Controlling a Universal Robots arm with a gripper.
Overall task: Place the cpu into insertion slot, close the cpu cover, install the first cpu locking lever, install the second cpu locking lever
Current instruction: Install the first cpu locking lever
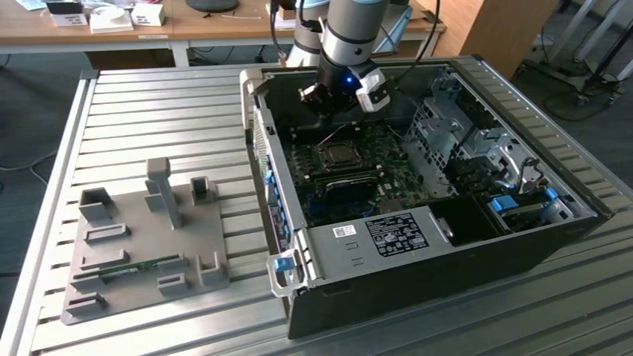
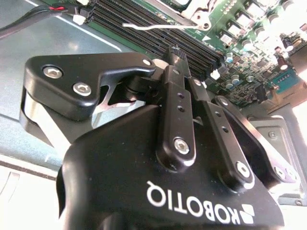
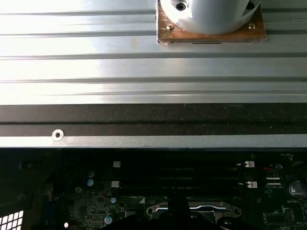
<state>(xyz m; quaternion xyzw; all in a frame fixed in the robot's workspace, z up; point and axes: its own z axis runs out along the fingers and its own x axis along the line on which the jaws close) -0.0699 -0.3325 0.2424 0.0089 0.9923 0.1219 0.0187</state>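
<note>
A: Exterior view first. Location of cpu [image 1: 342, 153]?
B: Pale square in the middle of the insertion slot [image 1: 321, 158], on the green board inside the computer case [image 1: 416, 245]. Looks seated. Cpu cover up or down: cannot tell.
A: Direction from gripper [image 1: 330, 104]?
B: Slot below it and nearer the camera, a touch toward the exterior view's right. Gripper low, near the case's far wall, apparently clear of the board. Opening: shut.
A: Lever axis?
B: Thin wire locking lever [image 2: 153, 25] in the second wrist view, just past the gripper [image 2: 175, 51], long axis at an angle to the memory slots [image 2: 158, 42]. Likely the same wire in the first wrist view [image 3: 206, 207].
A: Counts?
B: One arm, one gripper, one cpu, one slot, one lever counted for sure. Off on the exterior view's left, one grey fixture tray [image 1: 138, 245] on the table [image 1: 178, 133], one memory stick [image 1: 129, 268] on it.
</note>
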